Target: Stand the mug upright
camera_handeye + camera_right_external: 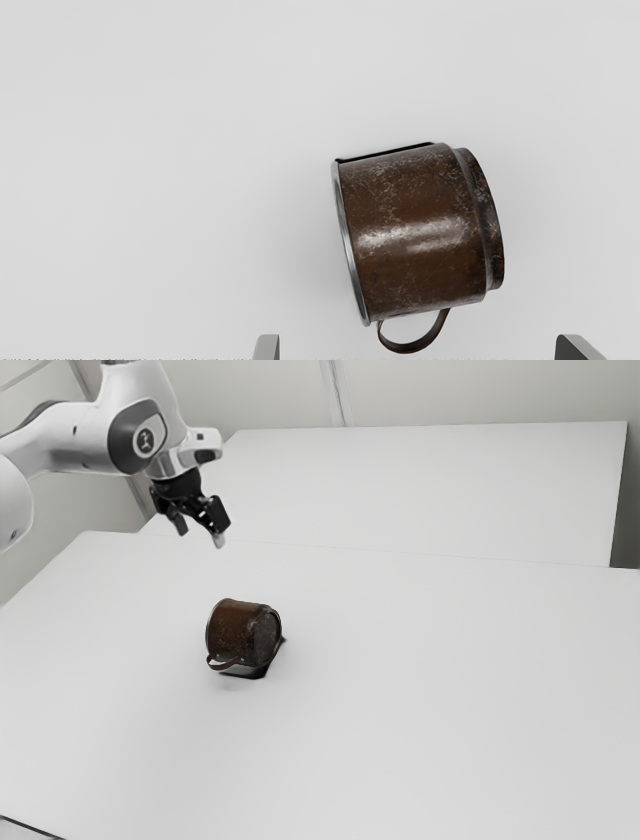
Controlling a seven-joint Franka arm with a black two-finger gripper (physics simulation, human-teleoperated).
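Note:
The gripper (200,532) hangs well above the table in the exterior view, up and to the left of the mug. A rusty brown metal mug (243,633) lies on its side on the table, its base turned toward the exterior view's right and its curved handle on the near side. In the wrist view the mug (415,230) lies ahead of the gripper (418,347), whose fingers stand wide apart with nothing held. The handle shows between the two fingertips' lines, below them on the table; the mug's inside is hidden.
The white table (420,710) extends around the mug. Behind it stands another white table (430,480), with pale walls beyond. A dark edge shows at the exterior view's lower left corner.

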